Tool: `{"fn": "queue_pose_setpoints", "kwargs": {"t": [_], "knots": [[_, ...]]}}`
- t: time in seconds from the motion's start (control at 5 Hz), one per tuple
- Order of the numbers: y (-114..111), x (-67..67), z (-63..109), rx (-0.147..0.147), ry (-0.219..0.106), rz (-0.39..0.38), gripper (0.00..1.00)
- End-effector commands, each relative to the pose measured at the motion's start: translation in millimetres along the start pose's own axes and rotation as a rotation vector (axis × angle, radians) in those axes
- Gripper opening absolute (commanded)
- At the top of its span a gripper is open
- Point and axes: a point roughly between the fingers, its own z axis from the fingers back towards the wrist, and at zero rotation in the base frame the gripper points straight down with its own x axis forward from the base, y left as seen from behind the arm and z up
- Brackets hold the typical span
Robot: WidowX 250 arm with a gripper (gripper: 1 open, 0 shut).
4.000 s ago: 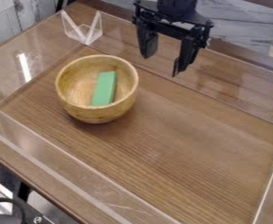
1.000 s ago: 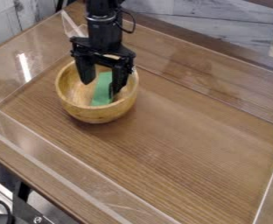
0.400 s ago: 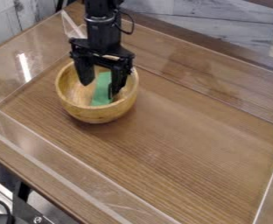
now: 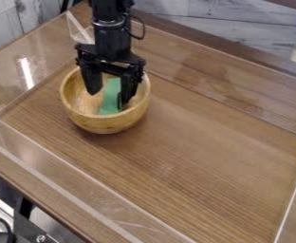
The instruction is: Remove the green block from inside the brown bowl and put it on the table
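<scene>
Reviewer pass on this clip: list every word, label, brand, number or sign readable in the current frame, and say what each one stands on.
None: no text can be read.
The light-brown round wooden bowl, the bright green rectangular block and the dark wood-grain tabletop show no lettering.
The black robot arm shows no legible marking at this size.

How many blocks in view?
1. The green block lies inside the brown bowl, partly covered by the open gripper. Any other block behind the gripper or arm would be hidden.
</scene>
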Motion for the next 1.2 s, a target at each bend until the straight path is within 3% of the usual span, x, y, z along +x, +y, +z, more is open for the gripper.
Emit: {"fn": "queue_pose_setpoints", "kwargs": {"t": [0.0, 0.6, 0.8, 1.0], "knots": [[6, 12.3, 9.1, 0.004, -0.066, 0.019, 1.00], [7, 20.0, -13.4, -0.017, -0.070, 0.021, 1.00], [5, 19.7, -15.7, -0.025, -0.065, 0.022, 0.00], [1, 16.9, -13.7, -0.033, -0.050, 0.022, 0.00]]}}
